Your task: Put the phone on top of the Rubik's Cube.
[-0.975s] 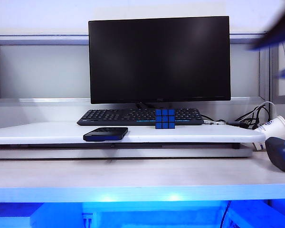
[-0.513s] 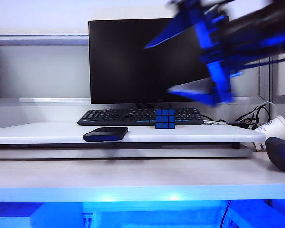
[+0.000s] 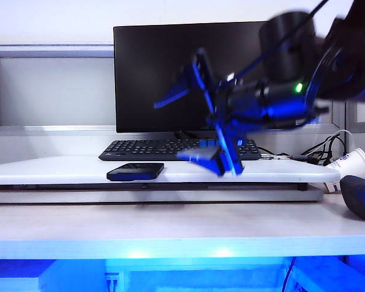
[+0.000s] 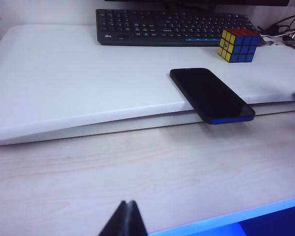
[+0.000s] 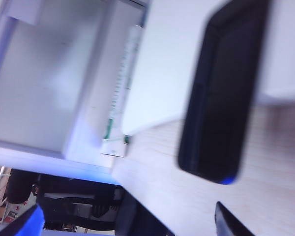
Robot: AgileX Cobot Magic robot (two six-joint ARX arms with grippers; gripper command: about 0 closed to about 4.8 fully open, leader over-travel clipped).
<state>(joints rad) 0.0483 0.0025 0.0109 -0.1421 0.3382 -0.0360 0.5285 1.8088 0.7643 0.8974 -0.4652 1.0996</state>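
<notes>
The phone (image 3: 135, 171), a thin black slab, lies flat on the white raised board (image 3: 48, 170), one end overhanging its front edge (image 4: 211, 95). The Rubik's Cube (image 4: 238, 44) stands farther back by the keyboard, with blue, yellow and red faces showing. In the exterior view my right gripper hides it. That right gripper (image 3: 187, 128) hangs blurred in the air right of the phone, open and empty. Its wrist view shows the phone (image 5: 221, 98) just beyond the spread fingers of the right gripper (image 5: 182, 216). My left gripper (image 4: 128, 204) is shut over the near tabletop, well short of the phone.
A black keyboard (image 3: 146, 149) and a monitor (image 3: 170, 73) stand behind the phone. At the far right are a dark blue mouse (image 3: 359, 196), a tipped paper cup (image 3: 353, 164) and cables. The lower wooden table (image 3: 140, 228) runs in front of the board.
My right arm has swung in from the upper right, down and leftward, to in front of the keyboard and cube, with its jaws spread. The phone, the cube and the left gripper have not moved.
</notes>
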